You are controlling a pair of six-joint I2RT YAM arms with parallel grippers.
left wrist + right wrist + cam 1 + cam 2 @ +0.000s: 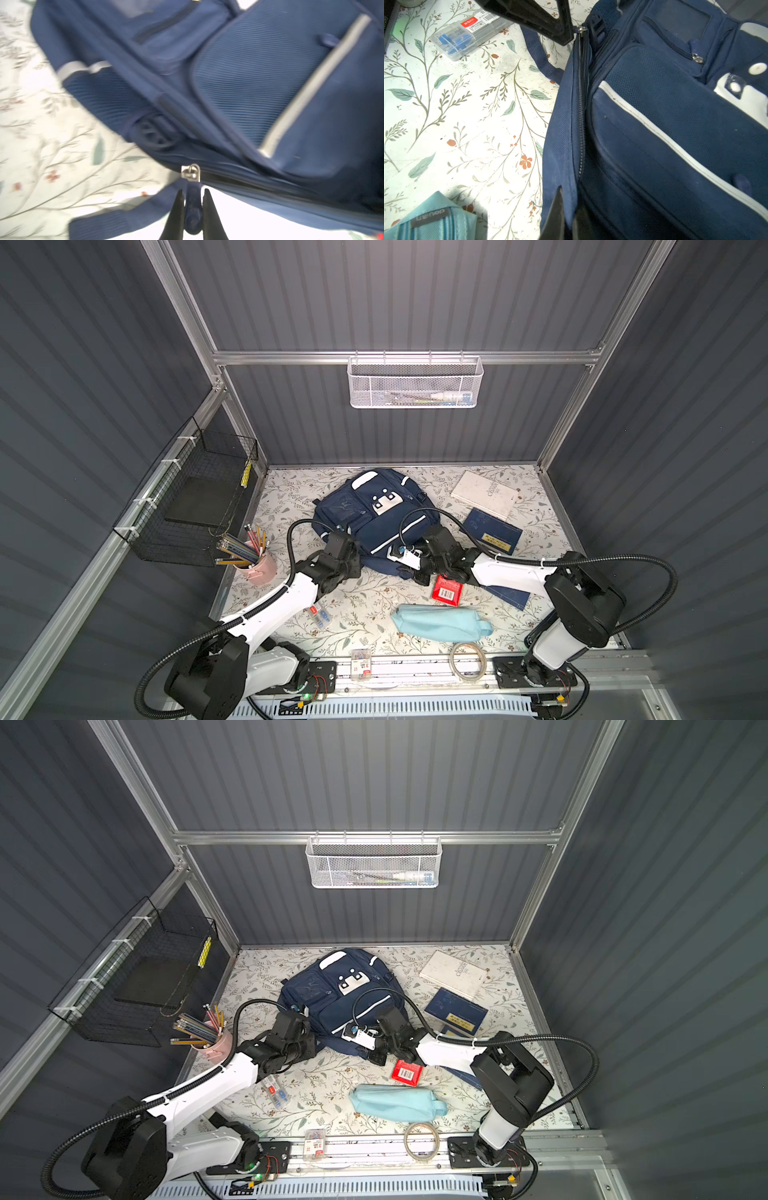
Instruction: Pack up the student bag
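Note:
The student bag (374, 514) (332, 1006) lies flat at the middle back of the table, navy with white stripes and a white patch with two buttons. My left gripper (192, 192) (356, 551) is at its near left edge, shut on the dark blue zipper pull (193, 207) that hangs from the silver slider (190, 171). My right gripper (569, 193) (417, 570) is at the bag's near right edge, shut on a fold of the bag's fabric beside the closed main zip (581, 116). In the right wrist view, the left gripper's fingers (562, 31) show at the far end of that zip.
A light-blue pouch (440, 624), a red box (446, 590) and a tape roll (469, 659) lie in front. A white book (484, 493) and a navy notebook (492, 531) lie at the right. Pink pencil cup (257, 564), clear box (320, 614) and black wire basket (195, 506) are left.

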